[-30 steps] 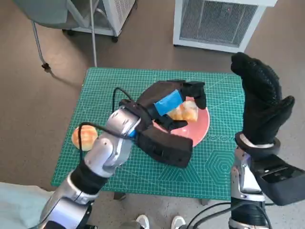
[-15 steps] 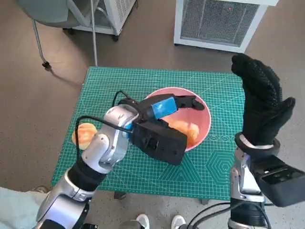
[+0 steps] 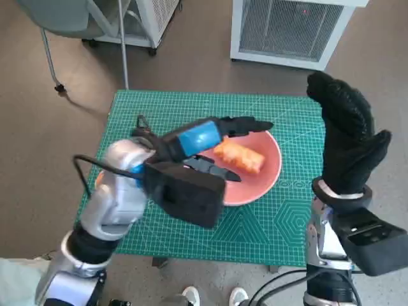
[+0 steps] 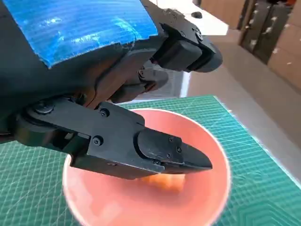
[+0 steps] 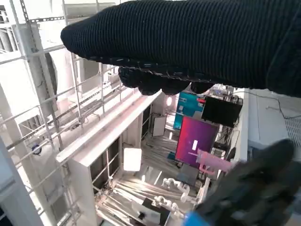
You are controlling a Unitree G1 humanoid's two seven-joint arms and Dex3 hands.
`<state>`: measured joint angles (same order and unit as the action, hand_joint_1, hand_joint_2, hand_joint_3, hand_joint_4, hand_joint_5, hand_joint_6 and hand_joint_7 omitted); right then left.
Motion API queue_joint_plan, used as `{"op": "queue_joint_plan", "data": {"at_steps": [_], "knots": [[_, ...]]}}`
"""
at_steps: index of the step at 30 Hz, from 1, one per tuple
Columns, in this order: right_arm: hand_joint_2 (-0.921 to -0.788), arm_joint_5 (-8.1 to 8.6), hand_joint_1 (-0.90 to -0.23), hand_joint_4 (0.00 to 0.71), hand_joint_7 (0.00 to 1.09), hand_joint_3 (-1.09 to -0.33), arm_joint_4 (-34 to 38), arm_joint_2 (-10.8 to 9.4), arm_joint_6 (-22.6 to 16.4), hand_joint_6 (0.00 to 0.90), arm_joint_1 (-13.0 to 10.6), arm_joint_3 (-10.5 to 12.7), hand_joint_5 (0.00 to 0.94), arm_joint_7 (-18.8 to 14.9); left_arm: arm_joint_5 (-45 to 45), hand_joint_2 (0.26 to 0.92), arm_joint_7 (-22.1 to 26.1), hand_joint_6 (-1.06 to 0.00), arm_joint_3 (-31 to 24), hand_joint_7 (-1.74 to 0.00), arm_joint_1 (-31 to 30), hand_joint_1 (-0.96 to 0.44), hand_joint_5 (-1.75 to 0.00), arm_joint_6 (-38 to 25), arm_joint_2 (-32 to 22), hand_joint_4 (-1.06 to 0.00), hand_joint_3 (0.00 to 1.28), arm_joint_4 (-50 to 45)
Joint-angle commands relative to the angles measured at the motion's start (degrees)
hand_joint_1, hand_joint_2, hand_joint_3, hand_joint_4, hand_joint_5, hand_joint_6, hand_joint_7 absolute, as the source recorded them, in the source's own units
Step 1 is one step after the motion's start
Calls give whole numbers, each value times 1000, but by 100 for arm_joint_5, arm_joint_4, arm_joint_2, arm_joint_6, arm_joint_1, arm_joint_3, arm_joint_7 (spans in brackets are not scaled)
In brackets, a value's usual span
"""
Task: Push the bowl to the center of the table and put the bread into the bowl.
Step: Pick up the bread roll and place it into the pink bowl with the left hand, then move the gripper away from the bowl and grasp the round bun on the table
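While the head view shows the bread point(image 3: 239, 155) lying in the pink bowl point(image 3: 262, 180) near the table's point(image 3: 287, 236) middle, the left hand point(image 3: 204, 136) hovers above with fingers spread, empty; the right hand point(image 3: 347, 137) stands raised, empty, fingers loosely apart; from the left wrist, the bread point(image 4: 164, 181) looks soft and light, best cupped gently round its sides; the right wrist view shows the glove and the room beyond.

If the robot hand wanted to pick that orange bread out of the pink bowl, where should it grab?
Probably across the middle of the long orange bread, coming straight down from above. It lies flat in the shallow pink bowl, so its narrow sides are free while the rim blocks a sideways reach.
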<state>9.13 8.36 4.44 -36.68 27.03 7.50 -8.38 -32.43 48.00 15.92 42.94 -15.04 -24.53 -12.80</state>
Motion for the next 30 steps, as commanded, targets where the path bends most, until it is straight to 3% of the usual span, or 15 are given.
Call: {"op": "queue_joint_plan", "data": {"at_steps": [1,9,15,22,30], "knots": [[-921,-26,-525,333,720,-705,74,-45,23,-1,-39,-26,17,39,602,863,438,-310,-778,-82,-272,-274,-1,-116,-722,-112,6,-677],[-921,6,-527,333,712,-711,38,-37,82,-1,-29,-52,16,7,1067,819,934,-299,-1701,-62,-710,-212,0,-307,-2005,-103,0,-1131],[-921,98,-526,332,710,-713,127,-5,118,-1,43,-56,16,-61,1059,791,1121,-300,-2068,-51,-1092,-177,-2,-752,-2712,-105,0,-1382],[-921,159,-524,333,710,-716,177,-12,161,-1,107,-105,16,-133,1021,771,1074,-307,-2199,-40,-1490,-149,-5,-1036,-3164,-115,0,-1505],[-921,274,-527,332,711,-722,189,13,252,-1,161,-128,16,-262,1194,755,954,-299,-2358,-21,-1963,-56,-9,-748,-3425,-141,0,-1271]]}}
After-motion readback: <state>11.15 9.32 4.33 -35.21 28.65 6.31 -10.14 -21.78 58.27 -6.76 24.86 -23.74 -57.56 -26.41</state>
